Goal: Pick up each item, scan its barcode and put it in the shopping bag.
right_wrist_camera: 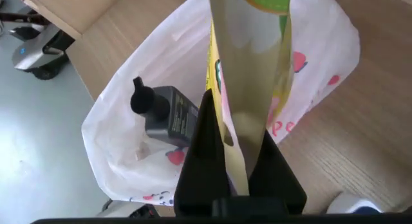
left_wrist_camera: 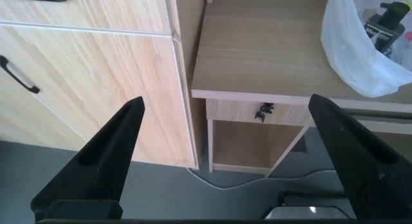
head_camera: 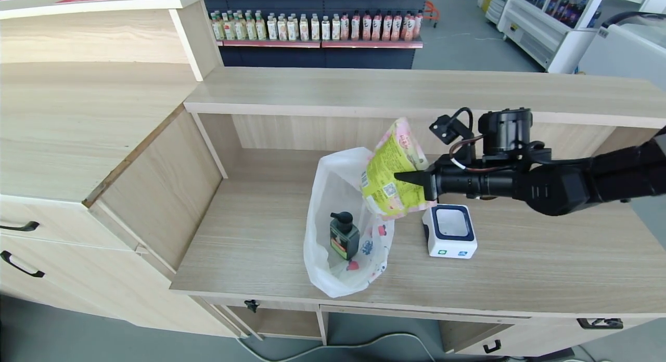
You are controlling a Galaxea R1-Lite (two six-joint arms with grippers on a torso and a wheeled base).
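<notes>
The right gripper (head_camera: 416, 181) is pinching the yellow-green snack pouch (head_camera: 393, 169) by its edge, fingers clamped on the packet. It is holding the pouch just above the open mouth of the shopping bag (head_camera: 325, 195), right beside the scanner (head_camera: 451, 231) on the counter (head_camera: 520, 268). This is looking like the bagging step for this item, though I cannot tell whether its barcode has been read. The dark pump bottle (head_camera: 344, 237) is already standing inside the bag, so the next move is calling for a careful lowering into the free space beside that bottle, then a release, without snagging the thin plastic rim. The right arm is stretching in level from the right, with the pouch hanging tilted off its fingertips. The left gripper (left_wrist_camera: 226, 114) is hanging low by the counter's front corner, fingers spread wide and gripping nothing.
</notes>
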